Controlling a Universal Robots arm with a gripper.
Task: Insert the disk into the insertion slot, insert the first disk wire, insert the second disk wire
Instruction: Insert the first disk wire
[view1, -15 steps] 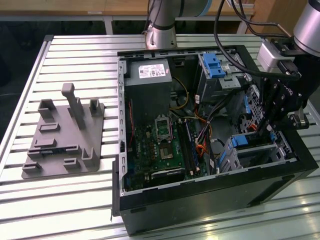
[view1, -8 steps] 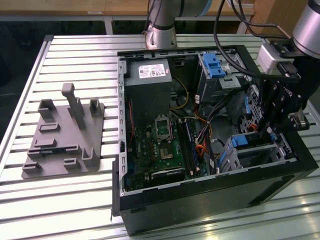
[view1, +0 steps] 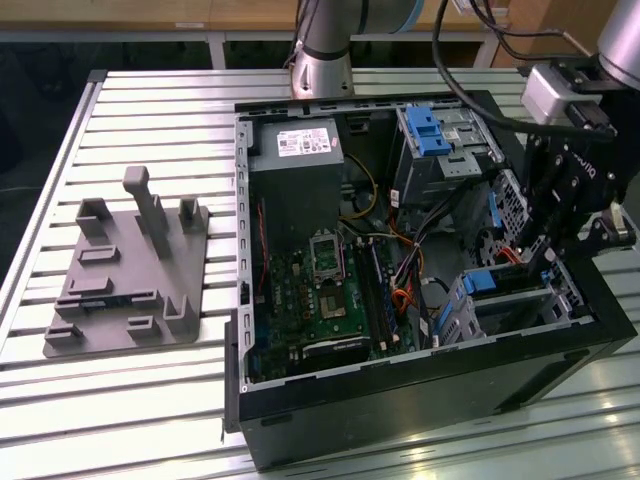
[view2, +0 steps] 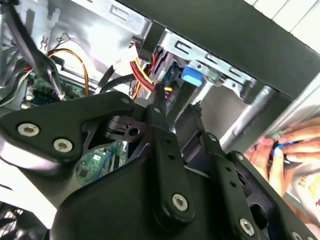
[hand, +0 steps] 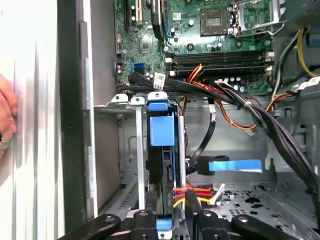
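Found a slatted metal table (view1: 150, 110) carrying an open computer case (view1: 400, 385), with the green motherboard (hand: 200, 30) bare on its floor. Saw the gripper (hand: 171, 216) hanging inside the case, in the corner toward the exterior view's right. Located the disk (hand: 162, 135) directly ahead of the gripper, standing on edge between the grey metal rails of the insertion slot (hand: 138, 160) and, by the look of it, already seated there. Traced its long axis straight away from the gripper toward the motherboard, near end right at the gripper, blue far end by the board. Could not tell whether the gripper was clamped on that near end or free of it. Noticed a hand (view2: 292, 150) outside the case wall. Spotted red and yellow wires (hand: 192, 192) just beside the disk and close to the gripper. Spotted also a black cable with a blue tab (hand: 235, 165) lying loose farther to that same side.
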